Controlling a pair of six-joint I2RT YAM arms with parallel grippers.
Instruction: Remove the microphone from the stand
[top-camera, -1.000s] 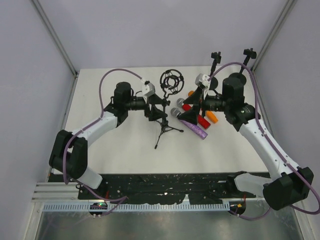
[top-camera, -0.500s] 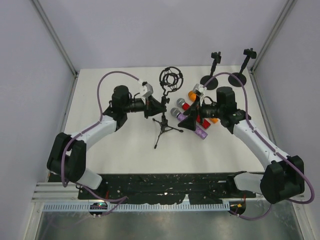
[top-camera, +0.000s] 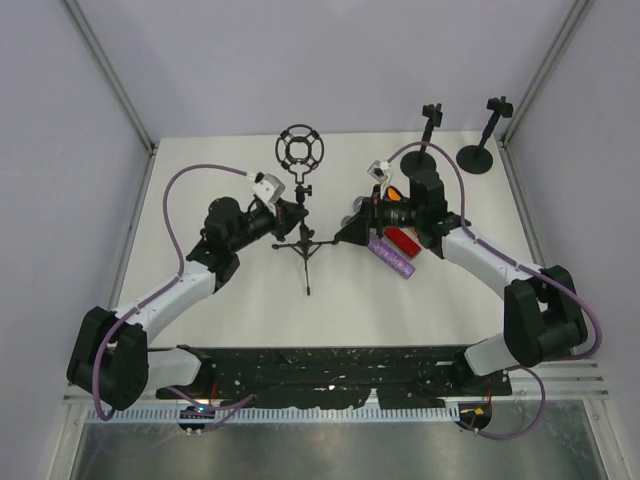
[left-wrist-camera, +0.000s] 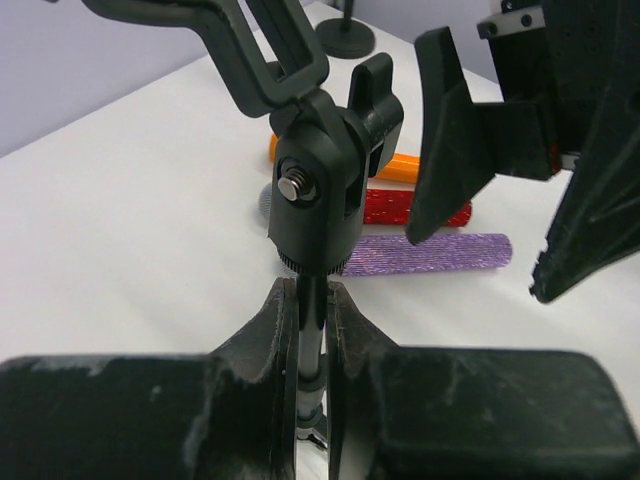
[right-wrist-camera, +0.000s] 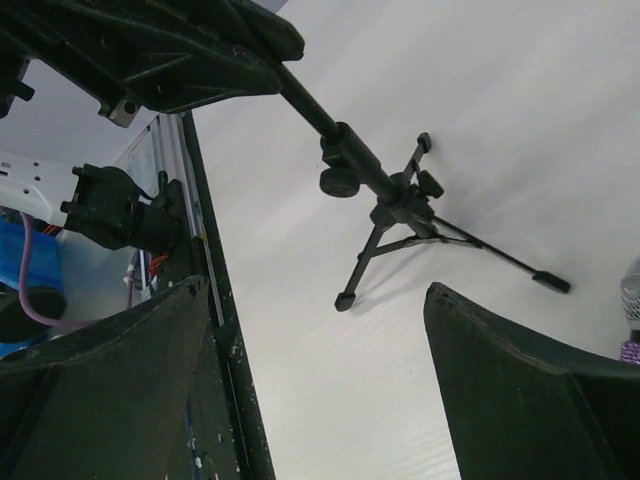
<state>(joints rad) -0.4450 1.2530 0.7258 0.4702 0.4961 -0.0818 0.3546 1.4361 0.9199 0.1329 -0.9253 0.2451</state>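
Observation:
The black tripod stand (top-camera: 303, 246) is upright at mid-table, and its round shock-mount ring (top-camera: 301, 148) shows nothing inside it. My left gripper (top-camera: 291, 215) is shut on the stand's thin pole (left-wrist-camera: 312, 300), just under the swivel head (left-wrist-camera: 320, 200). A purple microphone (top-camera: 392, 257), a red one (top-camera: 404, 240) and an orange one (left-wrist-camera: 400, 167) lie on the table to the right. My right gripper (top-camera: 351, 226) hangs open between the stand and those microphones, with the tripod in view between its fingers (right-wrist-camera: 120, 380). It faces the tripod legs (right-wrist-camera: 400, 205).
Two round-base desk stands (top-camera: 477, 157) (top-camera: 431, 113) are at the back right corner. A black rail (top-camera: 330, 365) runs along the near table edge. Walls close off the left and right sides.
My left gripper has shut on the stand's pole, and the stand has shifted left with it. The right arm has swung left from above the microphones, still open.

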